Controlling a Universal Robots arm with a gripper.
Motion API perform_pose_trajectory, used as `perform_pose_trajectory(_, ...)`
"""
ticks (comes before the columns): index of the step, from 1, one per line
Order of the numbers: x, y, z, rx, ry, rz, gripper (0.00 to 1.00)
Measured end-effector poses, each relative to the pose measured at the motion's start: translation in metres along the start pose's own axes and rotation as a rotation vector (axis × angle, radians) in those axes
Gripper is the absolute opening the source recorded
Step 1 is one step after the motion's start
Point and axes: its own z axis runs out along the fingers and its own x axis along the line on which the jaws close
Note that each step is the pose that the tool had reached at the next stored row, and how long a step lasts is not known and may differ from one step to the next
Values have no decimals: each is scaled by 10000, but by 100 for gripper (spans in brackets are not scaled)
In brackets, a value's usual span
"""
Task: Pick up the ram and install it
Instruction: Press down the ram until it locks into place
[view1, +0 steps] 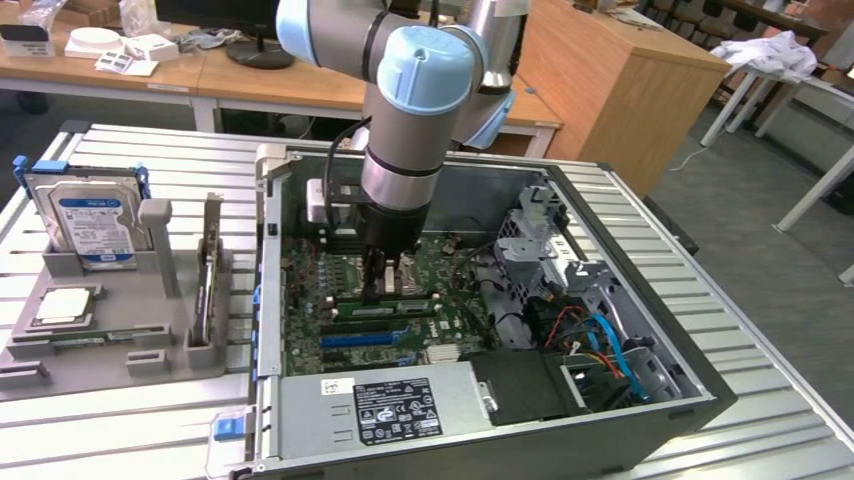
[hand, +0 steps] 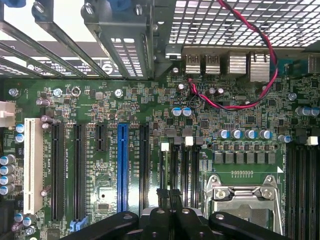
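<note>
The arm (view1: 400, 120) enters from the top centre of the exterior view and hangs almost straight down, its blue-capped joint uppermost and the silver wrist below. The claw (view1: 383, 275) points down at mid-frame, fingers (hand: 169, 200) pressed together, nothing visible between them.

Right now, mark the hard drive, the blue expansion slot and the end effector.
hard drive (view1: 91, 222): exterior view, middle of its label.
blue expansion slot (hand: 122, 167): wrist view, mid-length of the slot.
end effector (hand: 169, 194): wrist view, between its shut fingertips.
</note>
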Motion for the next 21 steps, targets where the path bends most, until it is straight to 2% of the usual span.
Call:
perform_pose_trajectory(10,-3,-2,-15,13,-18,-1,11)
perform_pose_trajectory(12,-1,0,-47,2,-3,0,11)
perform_pose_trajectory(21,-5,3,-228,2,-2,0,11)
